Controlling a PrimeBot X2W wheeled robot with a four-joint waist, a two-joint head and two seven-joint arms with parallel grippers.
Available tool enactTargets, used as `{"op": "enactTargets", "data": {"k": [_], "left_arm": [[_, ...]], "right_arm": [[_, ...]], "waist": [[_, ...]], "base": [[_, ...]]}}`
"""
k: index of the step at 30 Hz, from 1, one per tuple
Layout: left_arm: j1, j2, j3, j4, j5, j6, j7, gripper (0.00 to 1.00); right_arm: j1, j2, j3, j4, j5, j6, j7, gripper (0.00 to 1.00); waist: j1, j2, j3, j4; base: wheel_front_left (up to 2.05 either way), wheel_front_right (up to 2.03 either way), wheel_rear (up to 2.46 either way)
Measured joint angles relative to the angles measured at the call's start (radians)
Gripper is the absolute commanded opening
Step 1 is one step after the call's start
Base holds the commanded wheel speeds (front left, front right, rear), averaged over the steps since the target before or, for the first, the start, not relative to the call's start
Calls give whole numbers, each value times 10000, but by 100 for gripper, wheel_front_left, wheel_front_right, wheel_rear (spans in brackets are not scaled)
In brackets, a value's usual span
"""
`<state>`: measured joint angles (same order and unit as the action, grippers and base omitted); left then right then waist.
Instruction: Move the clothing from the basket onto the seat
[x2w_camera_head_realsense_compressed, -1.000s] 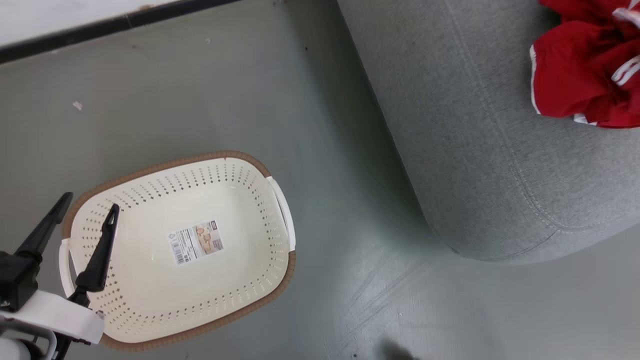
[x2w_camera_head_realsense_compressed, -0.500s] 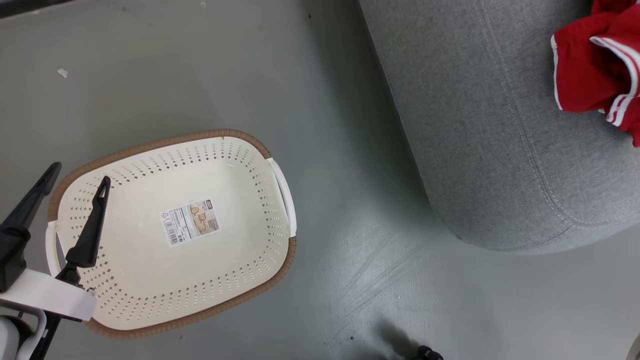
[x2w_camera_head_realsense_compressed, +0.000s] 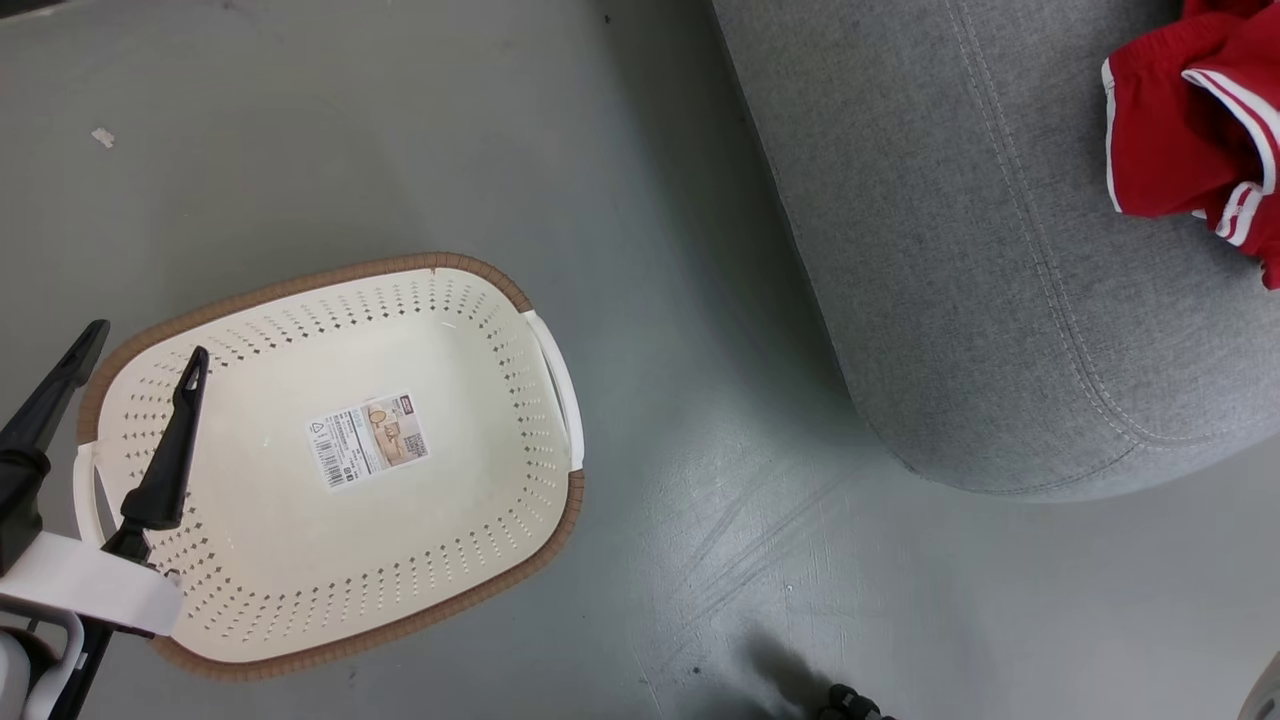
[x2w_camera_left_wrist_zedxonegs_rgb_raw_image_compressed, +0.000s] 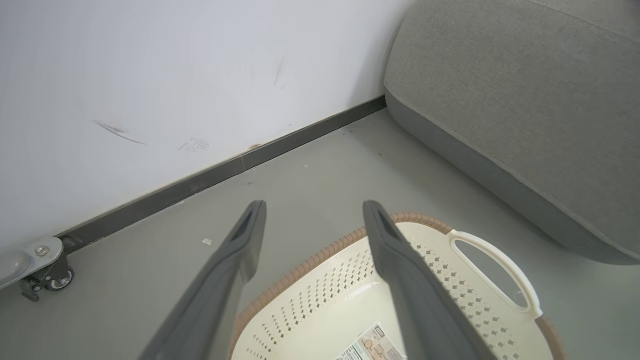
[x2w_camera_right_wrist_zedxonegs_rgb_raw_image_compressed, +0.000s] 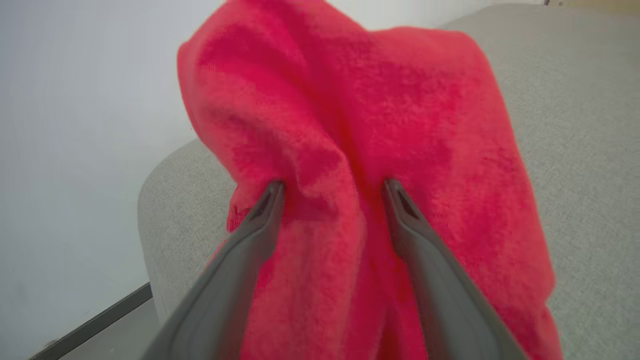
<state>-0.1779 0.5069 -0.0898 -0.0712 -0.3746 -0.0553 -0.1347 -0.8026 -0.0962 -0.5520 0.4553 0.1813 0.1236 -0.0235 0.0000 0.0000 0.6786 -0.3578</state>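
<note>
The cream basket (x2w_camera_head_realsense_compressed: 560, 520) with a brown rim stands on the floor, holding nothing but its label sticker (x2w_camera_head_realsense_compressed: 367, 440). My left gripper (x2w_camera_head_realsense_compressed: 145, 348) hangs open over the basket's left end, one finger inside the rim line and one outside; in the left wrist view the same gripper (x2w_camera_left_wrist_zedxonegs_rgb_raw_image_compressed: 315, 215) spans the basket's rim (x2w_camera_left_wrist_zedxonegs_rgb_raw_image_compressed: 320, 257). The red clothing (x2w_camera_head_realsense_compressed: 1190, 140) with white stripe trim lies on the grey seat (x2w_camera_head_realsense_compressed: 950, 250) at the top right. In the right wrist view my right gripper (x2w_camera_right_wrist_zedxonegs_rgb_raw_image_compressed: 335, 192) has its fingers spread wide, with the red clothing (x2w_camera_right_wrist_zedxonegs_rgb_raw_image_compressed: 350, 100) bulging between and over them above the seat (x2w_camera_right_wrist_zedxonegs_rgb_raw_image_compressed: 575, 125).
Grey floor (x2w_camera_head_realsense_compressed: 700, 450) lies between basket and seat. A white wall (x2w_camera_left_wrist_zedxonegs_rgb_raw_image_compressed: 175, 75) with a dark skirting board (x2w_camera_left_wrist_zedxonegs_rgb_raw_image_compressed: 225, 167) runs behind the basket, and a small caster (x2w_camera_left_wrist_zedxonegs_rgb_raw_image_compressed: 47, 272) stands by it. Something dark (x2w_camera_head_realsense_compressed: 845, 705) pokes in at the head view's bottom edge.
The whole head picture has shifted, so the camera moved. The left gripper keeps its place over the basket's left end. A white-striped fold of the clothing now shows on the seat.
</note>
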Motion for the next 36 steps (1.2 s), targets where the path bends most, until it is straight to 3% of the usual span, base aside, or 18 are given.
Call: {"op": "enactTargets", "data": {"k": [17, 27, 36], "left_arm": [[-8, -368, -10, 545, -2, 90, -422, 100], [-225, -853, 12, 844, -100, 245, -792, 100], [-244, -1490, 364, 1166, -518, 514, -978, 100]], "right_arm": [[1933, 623, 278, -1971, -487, 0, -1057, 100], [2778, 642, 1678, -3173, -337, 0, -1223, 100], [3152, 616, 3149, -3041, -165, 0, -1446, 100]], "waist": [[0, 0, -427, 56], [0, 0, -901, 252], [0, 0, -1364, 763]], "base": [[0, 0, 0], [0, 0, 0], [0, 0, 0]]}}
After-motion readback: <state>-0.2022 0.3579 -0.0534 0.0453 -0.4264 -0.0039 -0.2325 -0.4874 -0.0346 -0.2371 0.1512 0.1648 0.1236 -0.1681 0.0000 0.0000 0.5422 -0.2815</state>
